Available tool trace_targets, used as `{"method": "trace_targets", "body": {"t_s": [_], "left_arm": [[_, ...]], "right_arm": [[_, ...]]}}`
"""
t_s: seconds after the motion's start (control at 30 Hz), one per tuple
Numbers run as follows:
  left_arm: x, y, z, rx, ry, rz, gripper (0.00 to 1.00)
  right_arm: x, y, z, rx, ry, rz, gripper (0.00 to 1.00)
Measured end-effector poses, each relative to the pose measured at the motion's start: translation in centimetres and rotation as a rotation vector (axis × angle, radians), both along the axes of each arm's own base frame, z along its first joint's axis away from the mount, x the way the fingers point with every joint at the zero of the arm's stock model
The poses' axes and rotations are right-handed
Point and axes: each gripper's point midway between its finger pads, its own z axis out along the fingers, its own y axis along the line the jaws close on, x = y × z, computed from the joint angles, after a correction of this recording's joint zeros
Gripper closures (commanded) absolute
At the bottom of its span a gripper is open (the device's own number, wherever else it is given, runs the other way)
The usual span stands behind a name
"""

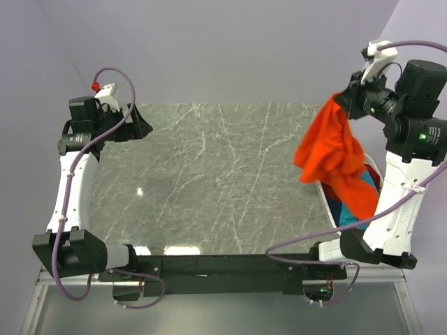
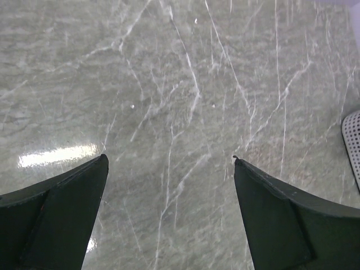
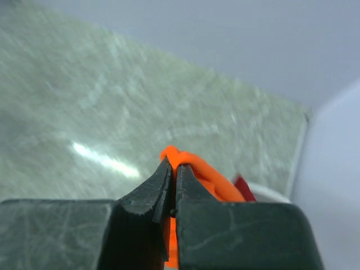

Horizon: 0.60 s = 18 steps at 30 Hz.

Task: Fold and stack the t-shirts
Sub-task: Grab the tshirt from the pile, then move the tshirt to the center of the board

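**Status: early stage, first garment in extraction.**

1. The right gripper (image 1: pixel 340 100) is fully closed on a bunched edge of the orange t-shirt (image 1: pixel 334 155). The right wrist view shows the jaws pinched together with orange cloth (image 3: pixel 198 171) protruding between and beyond the tips (image 3: pixel 172 166).
2. The orange t-shirt hangs crumpled from that grip, above the white basket (image 1: pixel 325 199). Its lower end drapes at or into the basket. Whether it has cleared the rim cannot be determined.
3. The teal t-shirt (image 1: pixel 344 211) and the dark red t-shirt (image 1: pixel 376 179) lie inside the basket, unfolded.
4. The left gripper (image 1: pixel 140 125) hovers well apart from the basket, across the table (image 1: pixel 209 174). Its jaws stand spread wide (image 2: pixel 169 160) and hold nothing.

**Completed:** no garment is laid out, folded or stacked beside the basket.

**Outstanding (assessment):** carry the orange t-shirt clear of the basket, spread it flat, fold it, then repeat for each remaining t-shirt and stack.
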Motion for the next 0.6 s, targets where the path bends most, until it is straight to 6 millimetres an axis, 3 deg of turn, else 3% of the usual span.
{"method": "trace_targets", "body": {"t_s": [0.23, 0.4, 0.5, 0.6], "left_arm": [[0.9, 1.2, 0.9, -0.043, -0.006, 0.064, 0.01], [1.1, 2.3, 1.0, -0.063, -0.002, 0.106, 0.01], [1.2, 3.0, 1.2, -0.062, -0.012, 0.123, 0.01], [1.3, 3.4, 1.2, -0.049, -0.021, 0.125, 0.01]], "right_arm": [[1.0, 6.8, 7.1, 0.198, -0.229, 0.191, 1.0], [0.1, 13.3, 11.9, 0.335, -0.35, 0.413, 1.0], [0.3, 16.1, 13.1, 0.389, -0.382, 0.497, 1.0], [2.0, 18.5, 10.9, 0.442, -0.323, 0.538, 1.0]]}}
